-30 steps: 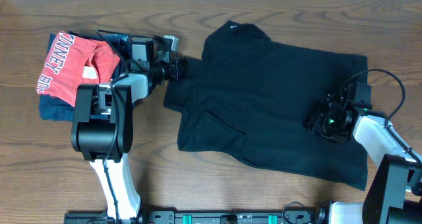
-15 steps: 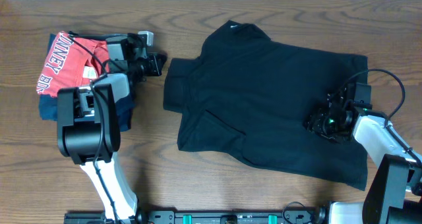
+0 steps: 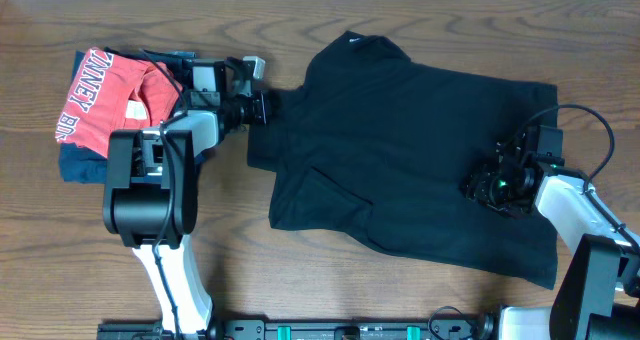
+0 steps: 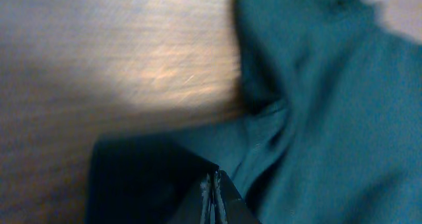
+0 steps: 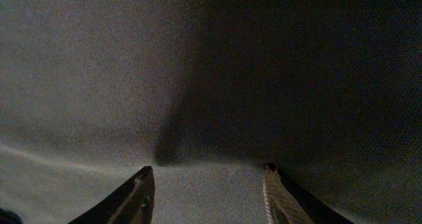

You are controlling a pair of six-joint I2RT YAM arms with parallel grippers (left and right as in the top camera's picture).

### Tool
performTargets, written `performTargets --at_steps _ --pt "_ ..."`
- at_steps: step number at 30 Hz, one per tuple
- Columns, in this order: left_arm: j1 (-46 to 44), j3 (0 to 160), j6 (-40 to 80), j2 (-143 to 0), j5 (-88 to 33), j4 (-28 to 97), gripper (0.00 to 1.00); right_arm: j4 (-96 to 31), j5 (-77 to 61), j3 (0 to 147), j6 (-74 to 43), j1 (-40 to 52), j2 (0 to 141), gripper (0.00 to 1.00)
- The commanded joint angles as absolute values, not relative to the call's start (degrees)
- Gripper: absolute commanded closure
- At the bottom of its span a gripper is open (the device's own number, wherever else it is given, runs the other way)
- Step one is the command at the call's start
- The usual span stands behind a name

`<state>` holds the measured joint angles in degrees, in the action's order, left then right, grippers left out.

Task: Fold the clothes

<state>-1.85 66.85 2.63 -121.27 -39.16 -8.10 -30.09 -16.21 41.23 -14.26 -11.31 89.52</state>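
The black shirt (image 3: 400, 150) lies spread on the wooden table, collar and white neck tag at the far side, with a folded flap near its lower left. My left gripper (image 3: 266, 107) is at the edge of the shirt's left sleeve. In the left wrist view its fingers (image 4: 214, 184) are pressed together just above the dark fabric (image 4: 330, 118), with nothing visibly between them. My right gripper (image 3: 478, 188) hovers over the shirt's right part. In the right wrist view its fingers (image 5: 208, 174) are spread wide over flat fabric (image 5: 198, 66), holding nothing.
A red shirt with white lettering (image 3: 105, 100) lies on a navy garment (image 3: 80, 165) at the far left, just behind my left arm. Bare wood (image 3: 300, 280) runs along the front of the table.
My left gripper swung left away from the sleeve toward the red shirt, then came back right to the sleeve's edge. The shirt and the right arm have not moved.
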Motion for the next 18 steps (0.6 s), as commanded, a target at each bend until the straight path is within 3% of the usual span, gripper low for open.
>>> performTargets --at_steps 1,5,18 --pt "-3.1 67.9 0.7 -119.9 -22.8 -5.7 0.94 -30.6 -13.5 39.6 -14.8 -10.8 92.2 0.48" --pt "-2.9 68.0 3.6 -119.9 -12.0 -5.4 0.94 -30.6 -13.5 39.6 -14.8 -10.8 92.2 0.48" --pt "-0.9 71.9 5.8 -112.8 -15.9 1.4 0.93 -30.5 -13.5 40.8 -10.8 -11.0 92.1 0.47"
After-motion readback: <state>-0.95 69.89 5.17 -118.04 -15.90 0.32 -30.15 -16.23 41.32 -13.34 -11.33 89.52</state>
